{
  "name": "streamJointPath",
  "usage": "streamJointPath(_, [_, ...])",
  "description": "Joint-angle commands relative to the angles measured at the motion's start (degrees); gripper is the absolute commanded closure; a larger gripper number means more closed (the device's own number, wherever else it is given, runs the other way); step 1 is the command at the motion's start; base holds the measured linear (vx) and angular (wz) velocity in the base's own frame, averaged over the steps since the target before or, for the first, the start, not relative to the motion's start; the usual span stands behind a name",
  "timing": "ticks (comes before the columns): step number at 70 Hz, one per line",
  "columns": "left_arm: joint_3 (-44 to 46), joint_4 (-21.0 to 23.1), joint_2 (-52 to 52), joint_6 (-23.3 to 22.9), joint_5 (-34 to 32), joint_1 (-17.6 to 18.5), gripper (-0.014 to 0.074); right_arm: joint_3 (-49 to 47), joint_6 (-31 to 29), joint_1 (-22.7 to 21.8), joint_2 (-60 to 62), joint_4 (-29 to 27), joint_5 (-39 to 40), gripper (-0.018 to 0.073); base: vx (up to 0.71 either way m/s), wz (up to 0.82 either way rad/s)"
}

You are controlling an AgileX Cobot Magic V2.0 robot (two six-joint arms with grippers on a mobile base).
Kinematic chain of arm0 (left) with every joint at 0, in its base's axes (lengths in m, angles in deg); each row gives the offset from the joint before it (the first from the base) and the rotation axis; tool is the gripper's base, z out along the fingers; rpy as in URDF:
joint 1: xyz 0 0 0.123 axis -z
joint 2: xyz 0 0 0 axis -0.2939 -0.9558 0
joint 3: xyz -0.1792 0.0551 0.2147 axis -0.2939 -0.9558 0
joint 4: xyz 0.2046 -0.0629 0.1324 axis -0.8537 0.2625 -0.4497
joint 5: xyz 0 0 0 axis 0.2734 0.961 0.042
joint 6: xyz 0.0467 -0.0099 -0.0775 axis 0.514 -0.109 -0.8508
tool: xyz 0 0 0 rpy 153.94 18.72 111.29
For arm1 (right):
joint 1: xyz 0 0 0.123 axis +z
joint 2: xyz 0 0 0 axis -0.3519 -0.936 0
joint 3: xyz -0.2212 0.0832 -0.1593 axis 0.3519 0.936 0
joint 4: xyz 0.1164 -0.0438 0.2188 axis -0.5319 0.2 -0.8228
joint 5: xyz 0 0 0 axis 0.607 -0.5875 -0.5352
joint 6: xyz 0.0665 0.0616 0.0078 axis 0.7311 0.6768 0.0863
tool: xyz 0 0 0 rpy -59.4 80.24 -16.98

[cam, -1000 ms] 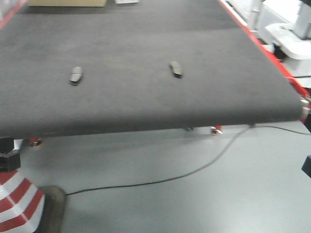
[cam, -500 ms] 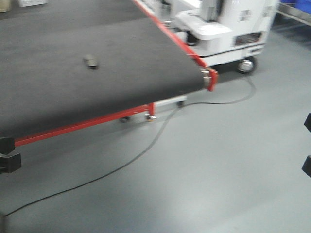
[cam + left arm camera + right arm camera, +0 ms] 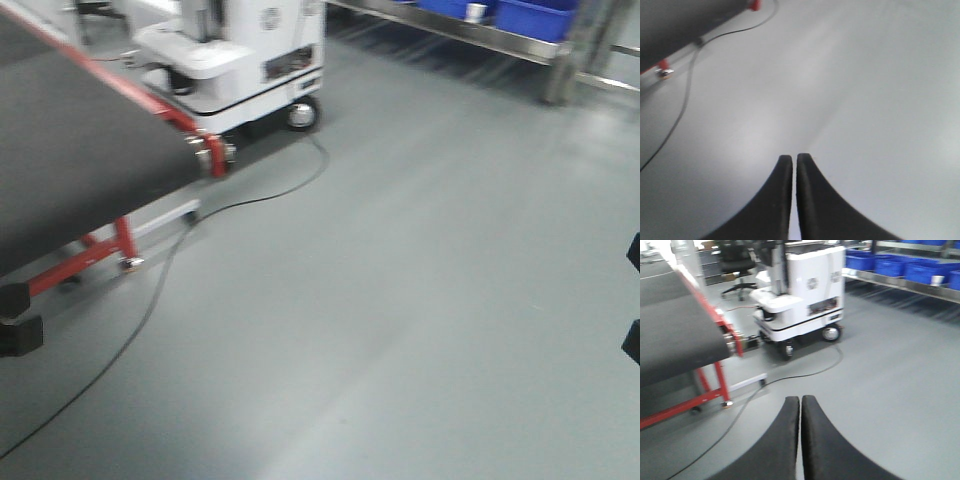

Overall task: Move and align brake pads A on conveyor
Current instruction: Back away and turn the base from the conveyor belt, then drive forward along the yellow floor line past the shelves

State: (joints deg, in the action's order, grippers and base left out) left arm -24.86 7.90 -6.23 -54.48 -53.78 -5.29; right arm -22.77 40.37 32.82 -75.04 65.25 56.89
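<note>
Conveyor (image 3: 70, 170): dark belt with red edge, upper left of the front view.
Cable (image 3: 160, 290): black, trailing over the grey floor (image 3: 420, 300) below the belt's end.
Cart (image 3: 250, 60): white, wheeled, just beyond the belt's corner.
Bins (image 3: 500, 15): blue, upper right.
Left end effector (image 3: 794, 159): closed to a hairline gap, empty, above the floor.
Right end effector (image 3: 800, 401): closed likewise, empty.

conveyor (image 3: 70, 170) | dark charcoal belt, red-edged | flat | far left

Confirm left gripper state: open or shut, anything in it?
Shut, empty. Left wrist view: left gripper closed to a hairline gap, nothing between, only bare floor beyond.
</note>
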Motion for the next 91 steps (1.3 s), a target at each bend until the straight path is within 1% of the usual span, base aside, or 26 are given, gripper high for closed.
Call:
streamJointPath(1, [1.43,0.28,0.21,0.08,-3.43,0.23,0.0604,-1.59,-0.42,-0.22,-0.11,0.22,4.26,0.0568,0.01,-0.81])
streamJointPath(49, [1.43,0.28,0.21,0.08,-3.43,0.23,0.0604,-1.59,-0.42,-0.22,-0.11,0.22,4.26,0.0568,0.06,-0.74])
streamJointPath(74, [1.43,0.28,0.21,0.08,-3.43,0.23,0.0604,-1.59,-0.42,-0.22,-0.11,0.22,4.26,0.0568,0.15,-0.47])
streamJointPath(91, [1.43,0.28,0.21,0.08,-3.43,0.23,0.0604,-1.59,-0.42,-0.22,-0.11,0.22,4.26,0.0568,0.24,-0.28])
